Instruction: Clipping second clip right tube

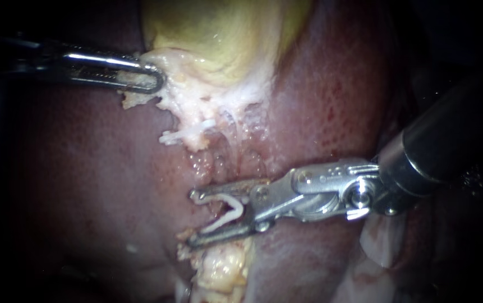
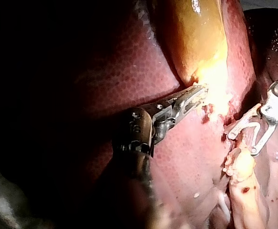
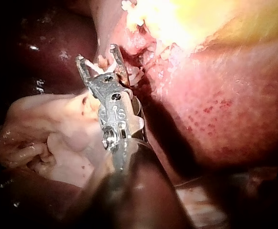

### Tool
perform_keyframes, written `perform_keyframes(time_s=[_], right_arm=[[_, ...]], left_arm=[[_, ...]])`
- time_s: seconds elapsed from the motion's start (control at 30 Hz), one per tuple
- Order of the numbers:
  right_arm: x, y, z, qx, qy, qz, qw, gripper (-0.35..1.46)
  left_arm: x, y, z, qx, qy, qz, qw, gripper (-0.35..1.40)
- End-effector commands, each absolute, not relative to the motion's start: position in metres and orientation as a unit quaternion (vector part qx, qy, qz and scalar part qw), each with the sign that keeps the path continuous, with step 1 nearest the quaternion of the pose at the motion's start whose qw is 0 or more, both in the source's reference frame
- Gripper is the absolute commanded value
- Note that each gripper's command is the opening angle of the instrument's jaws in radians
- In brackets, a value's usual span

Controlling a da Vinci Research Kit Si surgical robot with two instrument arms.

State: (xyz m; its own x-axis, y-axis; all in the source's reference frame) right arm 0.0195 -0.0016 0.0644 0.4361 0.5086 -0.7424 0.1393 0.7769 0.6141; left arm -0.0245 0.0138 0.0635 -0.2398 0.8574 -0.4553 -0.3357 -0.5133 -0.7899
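Observation:
The yellow-green gallbladder point(image 1: 224, 33) lies on the dark red liver point(image 1: 84, 185). My left instrument point(image 1: 148, 78) comes in from the left, its jaws shut on the whitish edge of the gallbladder. Below that edge a white clip point(image 1: 188, 133) sits across a pale tube. Lower down, my right instrument point(image 1: 192, 219) holds a white V-shaped clip point(image 1: 227, 216) between wide-standing jaws, both touching it. Reddish tissue lies inside the V; I cannot tell whether it is the tube. The right wrist view shows the same jaws point(image 3: 97, 55) with the clip point(image 3: 101, 67).
A lump of yellow fat point(image 1: 221, 269) lies just below the right instrument's lower jaw. Frayed white tissue point(image 1: 235, 112) spreads under the gallbladder. In the left wrist view my left instrument point(image 2: 198, 93) grips beside the right one point(image 2: 248, 133).

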Motion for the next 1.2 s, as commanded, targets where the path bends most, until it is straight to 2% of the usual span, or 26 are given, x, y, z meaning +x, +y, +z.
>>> perform_keyframes(time_s=[0.03,0.33,0.63,0.87,1.2], right_arm=[[0.0194,-0.0016,0.0644,0.313,0.518,0.117,0.787,0.43],[0.0169,-0.0011,0.0633,0.322,0.517,0.122,0.783,0.46],[0.0127,0.0007,0.0622,0.337,0.511,0.146,0.777,0.45],[0.0113,0.0017,0.064,0.345,0.502,0.169,0.775,0.45],[0.0117,0.0025,0.0675,0.367,0.478,0.223,0.766,0.45]], left_arm=[[-0.0245,0.0138,0.0635,-0.464,-0.281,0.736,0.405,-0.35],[-0.0239,0.014,0.0632,-0.464,-0.283,0.735,0.405,-0.35],[-0.0234,0.0141,0.0629,-0.464,-0.284,0.735,0.404,-0.35],[-0.0234,0.0141,0.0627,-0.464,-0.285,0.735,0.405,-0.35],[-0.0234,0.0141,0.0627,-0.464,-0.284,0.735,0.405,-0.35]])
